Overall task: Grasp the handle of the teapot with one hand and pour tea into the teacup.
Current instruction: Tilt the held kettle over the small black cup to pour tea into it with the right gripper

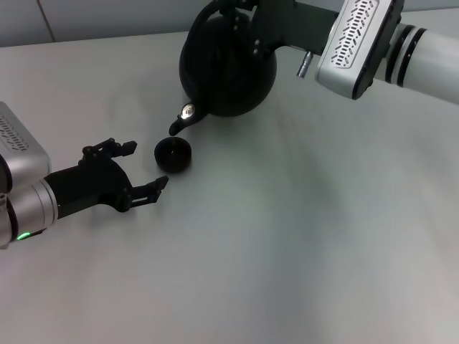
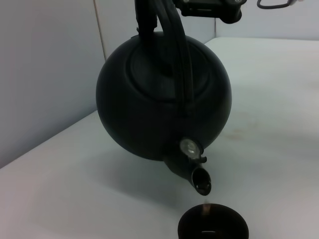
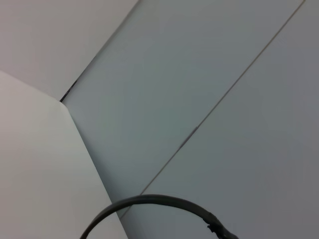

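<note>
The matte-black teapot (image 1: 229, 68) hangs in the air at the back of the table, tilted with its short spout (image 1: 183, 120) pointing down. My right gripper (image 1: 235, 8) is shut on the arched black handle (image 2: 177, 45) at the pot's top. The tiny black teacup (image 1: 173, 154) stands on the table just below and in front of the spout; it also shows in the left wrist view (image 2: 213, 225), under the spout (image 2: 198, 178). A thin pale streak shows between spout and cup. My left gripper (image 1: 147, 165) is open and empty, low beside the cup on its left.
The pale table (image 1: 308, 236) stretches wide to the front and right. A grey wall (image 2: 45, 64) runs behind the teapot. The right wrist view shows only the wall, the table's corner and the teapot's dark handle (image 3: 149, 201).
</note>
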Action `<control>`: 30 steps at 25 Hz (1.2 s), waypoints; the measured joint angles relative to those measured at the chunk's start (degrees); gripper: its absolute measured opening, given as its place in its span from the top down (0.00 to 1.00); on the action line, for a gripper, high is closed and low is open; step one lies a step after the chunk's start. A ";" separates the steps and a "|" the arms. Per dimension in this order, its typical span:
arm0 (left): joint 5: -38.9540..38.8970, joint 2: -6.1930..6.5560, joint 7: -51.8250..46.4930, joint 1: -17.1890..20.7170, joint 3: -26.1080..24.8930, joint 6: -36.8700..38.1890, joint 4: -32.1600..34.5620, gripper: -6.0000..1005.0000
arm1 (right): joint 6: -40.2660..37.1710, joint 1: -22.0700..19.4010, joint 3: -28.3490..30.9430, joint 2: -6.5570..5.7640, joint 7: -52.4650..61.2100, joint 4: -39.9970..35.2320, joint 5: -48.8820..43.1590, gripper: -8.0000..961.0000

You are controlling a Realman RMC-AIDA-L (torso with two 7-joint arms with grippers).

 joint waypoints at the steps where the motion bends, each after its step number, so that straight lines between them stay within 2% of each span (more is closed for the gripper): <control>1: 0.00 -0.01 0.00 -0.01 0.00 0.00 0.01 0.16 | 0.09 -0.01 -0.18 0.01 -0.22 -0.10 0.00 0.92; 30: -0.01 -0.08 0.00 -0.37 0.02 0.00 -0.07 0.16 | 3.16 0.80 -4.27 0.21 -1.45 -0.95 2.13 0.92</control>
